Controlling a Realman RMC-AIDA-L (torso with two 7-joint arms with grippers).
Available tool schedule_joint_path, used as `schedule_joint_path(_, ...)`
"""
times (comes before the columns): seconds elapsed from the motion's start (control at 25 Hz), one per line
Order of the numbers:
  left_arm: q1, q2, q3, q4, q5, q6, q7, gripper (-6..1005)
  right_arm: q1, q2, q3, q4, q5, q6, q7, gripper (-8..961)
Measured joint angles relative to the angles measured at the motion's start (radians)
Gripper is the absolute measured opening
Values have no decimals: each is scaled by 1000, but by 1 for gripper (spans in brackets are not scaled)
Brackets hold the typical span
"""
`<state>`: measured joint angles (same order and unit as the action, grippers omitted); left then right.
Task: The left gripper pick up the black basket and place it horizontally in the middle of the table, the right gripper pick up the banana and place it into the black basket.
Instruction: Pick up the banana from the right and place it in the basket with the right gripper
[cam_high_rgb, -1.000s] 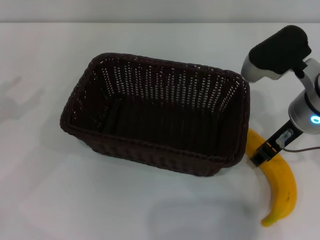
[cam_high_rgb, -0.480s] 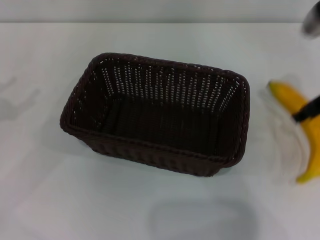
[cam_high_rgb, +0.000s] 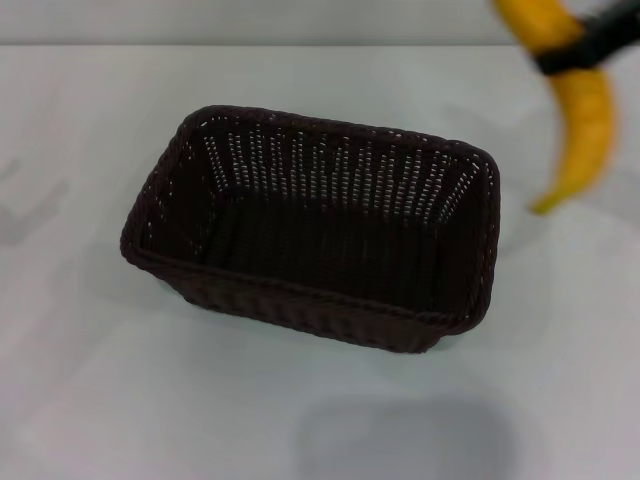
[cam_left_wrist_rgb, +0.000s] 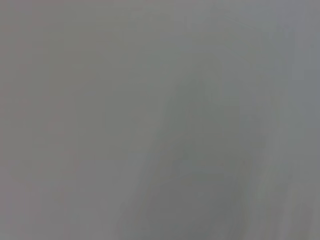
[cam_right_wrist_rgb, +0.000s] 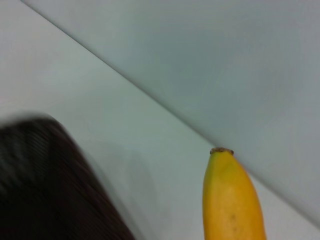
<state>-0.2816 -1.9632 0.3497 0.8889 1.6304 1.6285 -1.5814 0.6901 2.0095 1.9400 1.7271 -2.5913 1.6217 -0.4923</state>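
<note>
The black basket (cam_high_rgb: 315, 225) stands empty in the middle of the white table (cam_high_rgb: 90, 380), long side across. The banana (cam_high_rgb: 575, 100) hangs in the air at the top right, above and to the right of the basket. My right gripper (cam_high_rgb: 590, 42) is shut on the banana near its upper end; only a black finger shows across it. The right wrist view shows the banana's tip (cam_right_wrist_rgb: 231, 200) and a blurred part of the basket (cam_right_wrist_rgb: 45, 185). My left gripper is out of view; the left wrist view shows only grey blur.
The table's far edge (cam_high_rgb: 300, 44) runs along the top of the head view, with a wall behind it. A faint shadow (cam_high_rgb: 400, 440) lies on the table in front of the basket.
My right gripper has lifted the banana off the table at the basket's right and carried it up and toward the back. The basket has not moved.
</note>
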Motion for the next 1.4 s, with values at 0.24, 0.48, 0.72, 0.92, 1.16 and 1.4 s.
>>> schedule_joint_path(0.24, 10, -9, 0, 0, -1, 3, 1, 861, 19, 2, -134, -18, 274, -166, -92, 540)
schedule_joint_path(0.48, 30, -14, 0, 0, -10, 7, 10, 861, -24, 4, -258, -88, 405, -271, -236, 554)
schedule_joint_path(0.72, 59, -23, 0, 2, -47, 11, 57, 861, -63, 5, -290, -217, 463, -333, -379, 568)
schedule_joint_path(0.92, 71, -37, -67, -4, -54, 5, 85, 861, -73, 5, -285, -305, 501, -389, -478, 579)
schedule_joint_path(1.16, 74, -47, -186, -66, -62, 8, 100, 861, -96, 3, -222, -343, 514, -432, -604, 637)
schedule_joint_path(1.4, 93, -47, -216, -123, -93, 1, 130, 861, -227, 3, 8, -390, 709, -524, -851, 830)
